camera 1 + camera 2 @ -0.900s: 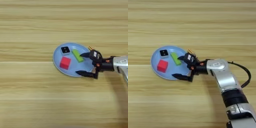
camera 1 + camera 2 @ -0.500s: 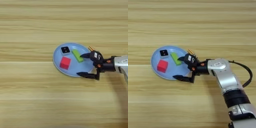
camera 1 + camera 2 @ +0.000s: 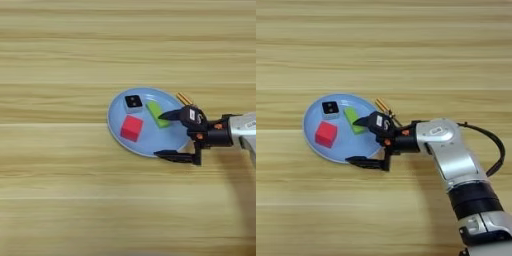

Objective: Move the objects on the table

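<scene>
The plate (image 3: pixel 145 142) lies on the surface (image 3: pixel 60 60), carrying the red cube (image 3: pixel 131 128), the black-and-white cube (image 3: pixel 133 102) and the green bar (image 3: pixel 157 114). The stick (image 3: pixel 384 107) lies off the plate, just beside its far right rim. The claw (image 3: pixel 167 136) spreads wide and holds nothing: one finger sits over the plate beside the bar, the other at the near rim. The plate looks stiff, light and likely slippery, so its right rim is probably the best hold. Tilting it could slide the blocks.
</scene>
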